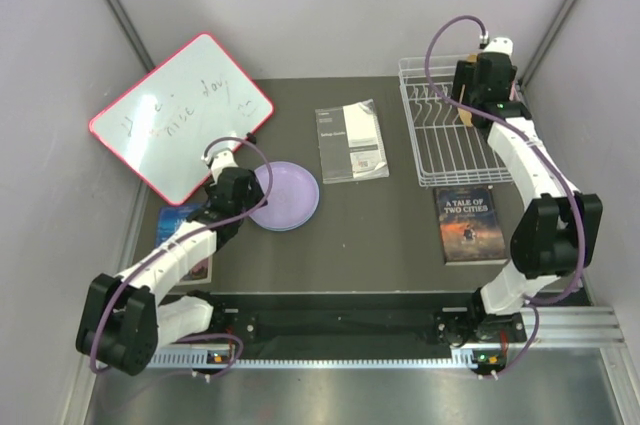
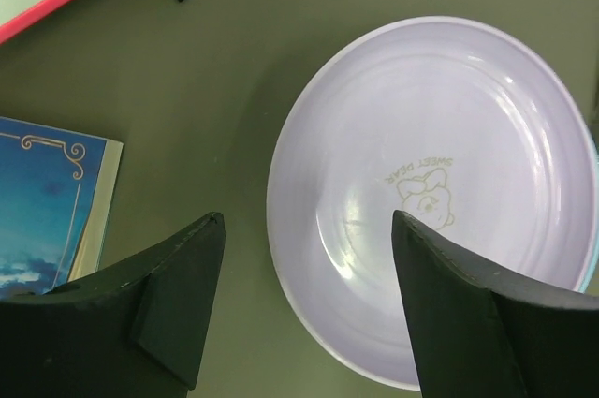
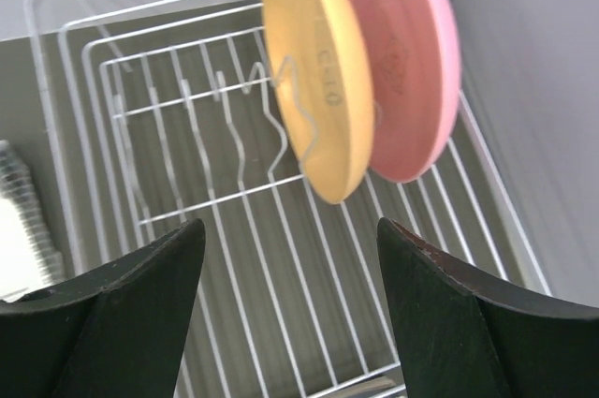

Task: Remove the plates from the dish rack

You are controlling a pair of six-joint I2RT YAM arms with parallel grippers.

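Note:
A lavender plate [image 1: 290,197] lies flat on the dark table, left of centre. The left wrist view shows a small bear print in the plate [image 2: 440,183]. A thin light blue sliver shows under its right edge. My left gripper [image 2: 309,220] hangs open over the plate's near-left rim [image 1: 252,207], holding nothing. The white wire dish rack [image 1: 440,150] stands at the back right. In the rack [image 3: 187,98] an orange plate [image 3: 318,70] and a pink plate [image 3: 412,70] stand upright side by side. My right gripper [image 3: 290,225] is open above the rack floor, just short of the two plates [image 1: 470,105].
A red-framed whiteboard [image 1: 180,115] leans at the back left. A grey booklet [image 1: 352,142] lies mid-table. A dark paperback [image 1: 472,223] lies just in front of the rack. A blue book [image 2: 47,201] lies under my left arm. Grey walls close in both sides.

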